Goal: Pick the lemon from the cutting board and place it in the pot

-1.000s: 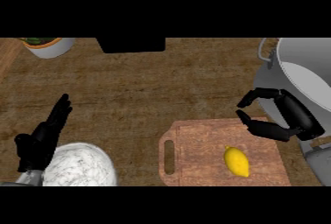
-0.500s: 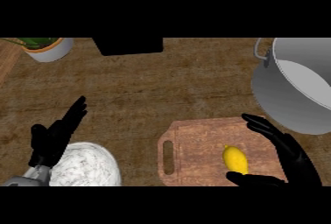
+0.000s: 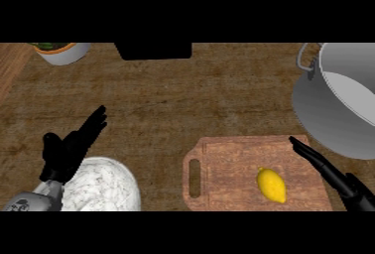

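Observation:
The yellow lemon [image 3: 272, 184] lies on the brown wooden cutting board [image 3: 227, 171], near its lower right. A large grey pot [image 3: 344, 101] stands at the right edge, just beyond the board's far right corner. My right hand [image 3: 331, 174] comes in from the lower right with straight fingers, open, over the board's right edge; it sits right of the lemon without touching it. Over at the left my left hand [image 3: 71, 147] rests open with its fingers pointing up, holding nothing.
A white marbled round object [image 3: 102, 186] lies at the lower left beside my left forearm. A small white planter [image 3: 64, 52] stands at the top left, and a dark block [image 3: 154, 50] sits at the top centre. The counter is brown wood.
The view has shifted, so the pot and board show slightly further right. My right hand has straightened from curled and dropped lower right of the lemon. The lemon stays on the board.

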You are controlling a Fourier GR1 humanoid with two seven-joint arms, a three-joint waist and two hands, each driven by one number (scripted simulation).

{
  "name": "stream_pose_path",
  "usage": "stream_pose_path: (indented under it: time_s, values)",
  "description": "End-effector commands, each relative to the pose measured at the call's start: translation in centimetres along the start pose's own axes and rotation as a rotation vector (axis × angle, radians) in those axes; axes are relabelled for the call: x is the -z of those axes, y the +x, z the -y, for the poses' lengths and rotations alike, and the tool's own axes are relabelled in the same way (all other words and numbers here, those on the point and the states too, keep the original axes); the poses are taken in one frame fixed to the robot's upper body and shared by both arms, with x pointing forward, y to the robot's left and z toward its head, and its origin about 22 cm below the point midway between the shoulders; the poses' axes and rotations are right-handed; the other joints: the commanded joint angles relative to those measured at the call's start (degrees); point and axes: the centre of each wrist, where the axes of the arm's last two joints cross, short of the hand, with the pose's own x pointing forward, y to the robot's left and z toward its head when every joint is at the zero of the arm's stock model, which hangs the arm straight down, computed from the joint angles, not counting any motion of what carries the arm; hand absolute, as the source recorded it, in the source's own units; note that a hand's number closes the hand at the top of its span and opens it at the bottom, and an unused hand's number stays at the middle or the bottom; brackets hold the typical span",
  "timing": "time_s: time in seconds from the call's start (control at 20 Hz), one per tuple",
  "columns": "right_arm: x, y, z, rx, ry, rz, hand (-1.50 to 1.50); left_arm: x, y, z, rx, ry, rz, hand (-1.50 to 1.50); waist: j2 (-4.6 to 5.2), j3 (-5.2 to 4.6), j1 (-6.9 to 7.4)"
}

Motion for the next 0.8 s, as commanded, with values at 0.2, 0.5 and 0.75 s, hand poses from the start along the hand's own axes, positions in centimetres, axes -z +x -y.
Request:
stream_pose_path:
  time_s: [0.2, 0.5, 0.75]
  values:
    - [1.8, 0.1, 0.4, 0.010, 0.128, -0.286, -1.50, 1.0, -1.5, 3.4, -0.052, -0.066, -0.041, 0.00, 0.91, -0.77, 2.12]
    - [1.2, -1.8, -2.4, -0.125, 0.370, -0.387, -1.50, 1.5, -2.1, 3.9, -0.076, -0.076, -0.047, 0.00, 0.83, -0.74, 1.75]
    - [1.9, -4.5, -1.6, -0.130, 0.329, -0.400, -1.50, 2.0, -1.7, 4.0, -0.058, -0.066, -0.054, 0.00, 0.67, -0.68, 1.34]
